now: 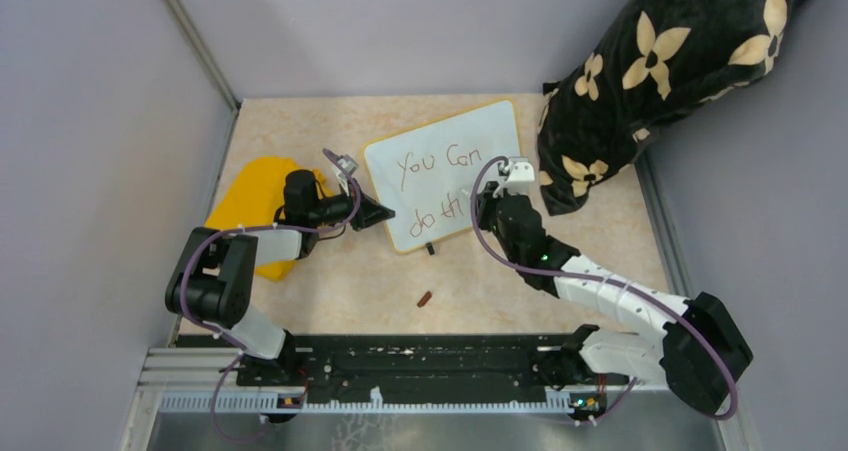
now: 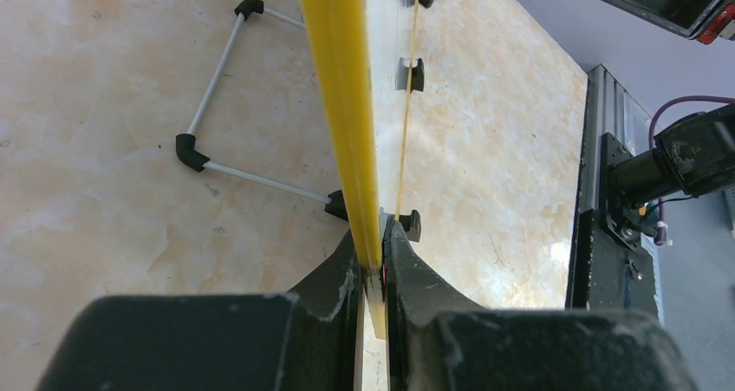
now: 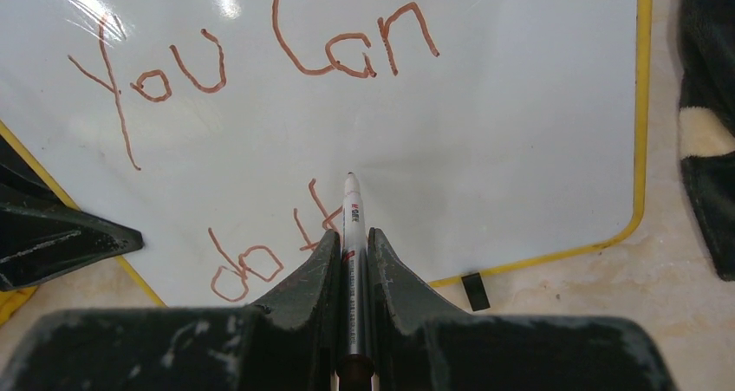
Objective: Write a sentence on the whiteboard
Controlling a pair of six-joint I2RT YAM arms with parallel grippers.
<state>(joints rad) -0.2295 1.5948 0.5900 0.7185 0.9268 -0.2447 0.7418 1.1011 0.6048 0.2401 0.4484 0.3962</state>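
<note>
Right gripper (image 3: 351, 235) clenched on marker (image 3: 351, 202), barrel between fingers, tip at whiteboard (image 1: 490, 131) surface, just right of last strokes. Sentence (image 1: 437, 163) on whiteboard face: top line "You Can", lower line "do" plus first strokes of next word, unfinished. Left gripper (image 2: 373, 245) clamped on whiteboard's yellow rim, left edge. Wire stand (image 2: 217, 70) behind whiteboard. Yellow cloth (image 1: 255, 196) left of whiteboard, flowered black pillow (image 1: 670, 71) right of it. Small reddish cap (image 1: 425, 298) on table (image 1: 520, 281), near side of whiteboard.
</note>
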